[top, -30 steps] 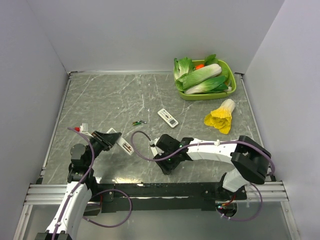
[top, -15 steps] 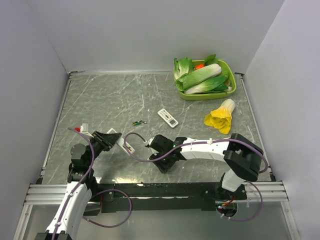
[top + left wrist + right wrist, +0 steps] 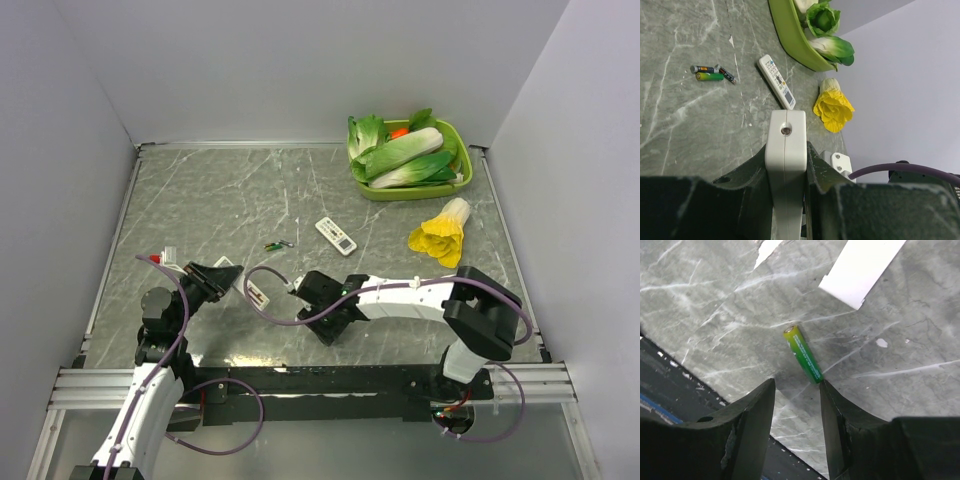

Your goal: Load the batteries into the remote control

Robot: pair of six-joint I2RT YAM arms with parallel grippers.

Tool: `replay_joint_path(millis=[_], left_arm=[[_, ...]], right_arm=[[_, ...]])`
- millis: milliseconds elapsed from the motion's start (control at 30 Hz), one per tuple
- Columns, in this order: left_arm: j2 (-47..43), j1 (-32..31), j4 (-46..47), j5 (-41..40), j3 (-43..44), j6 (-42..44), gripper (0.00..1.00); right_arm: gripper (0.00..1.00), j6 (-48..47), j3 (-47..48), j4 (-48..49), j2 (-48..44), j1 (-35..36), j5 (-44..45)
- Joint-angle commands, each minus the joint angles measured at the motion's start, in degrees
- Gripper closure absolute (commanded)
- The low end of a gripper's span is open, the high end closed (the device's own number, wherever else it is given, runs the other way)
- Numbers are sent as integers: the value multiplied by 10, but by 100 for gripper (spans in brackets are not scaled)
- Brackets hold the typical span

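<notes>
My left gripper (image 3: 786,165) is shut on the slim white remote control (image 3: 786,145), held edge-up well above the table; from above, the remote (image 3: 252,293) sticks out to the right of that gripper (image 3: 218,277). One green battery (image 3: 803,354) lies on the table just past my right gripper's (image 3: 797,382) open jaws, its near end at the right fingertip (image 3: 824,386). Nothing sits between these fingers. A second green battery (image 3: 710,76) lies farther back, next to a grey cell (image 3: 705,68). The remote's white battery cover lies beyond the near battery.
A wider white remote with coloured buttons (image 3: 336,235) lies mid-table. A green tray (image 3: 452,186) of leafy vegetables stands at the back right, and a yellow-leafed vegetable (image 3: 440,235) lies in front of it. The table's dark front rail (image 3: 670,405) is close to my right gripper.
My right arm has slid left toward the held remote, and its jaws have narrowed somewhat. The left arm and remote have not moved.
</notes>
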Motion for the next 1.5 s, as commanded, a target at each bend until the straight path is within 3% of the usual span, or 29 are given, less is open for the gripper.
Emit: replay_joint_path(millis=[0,867,1467], left_arm=[[-4,-1,21,8,-30,1,98],[-4,-1,20,7,-28,6,98],[-5,-1,20,7,-27,4,98]], right_arm=[[51,7,23,-13,40,-1,77],[52,0,72,-55,79,-74,155],[53,-32,128,-34,139,-95,163]])
